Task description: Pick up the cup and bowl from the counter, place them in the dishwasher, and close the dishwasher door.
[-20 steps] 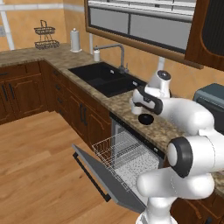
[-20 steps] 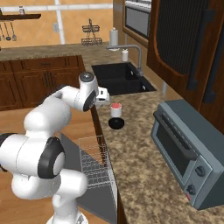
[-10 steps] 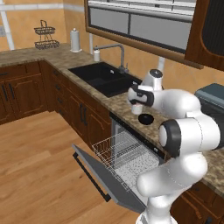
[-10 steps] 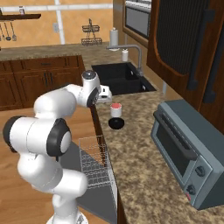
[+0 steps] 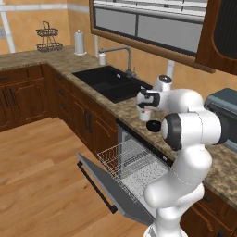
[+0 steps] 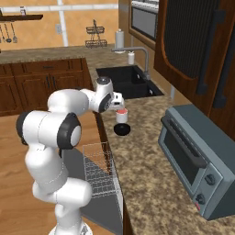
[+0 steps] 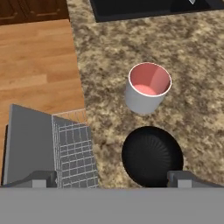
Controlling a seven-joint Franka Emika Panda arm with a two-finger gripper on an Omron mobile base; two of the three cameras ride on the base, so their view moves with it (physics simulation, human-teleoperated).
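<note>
Hovering with jaws spread and empty above the cup and bowl, side by side on the tabletop near the sink, dishwasher door down: first pick pending, needing descent onto the cup.

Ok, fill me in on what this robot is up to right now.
The arm is reaching over the counter, its gripper poised just above the cup and the bowl. Both sit side by side on the granite, apart from each other, and neither has been picked up. From the hand view the jaws look spread wide with nothing between them. The dishwasher door is dropped open and the white wire rack is pulled out, with nothing loaded in it yet.
</note>
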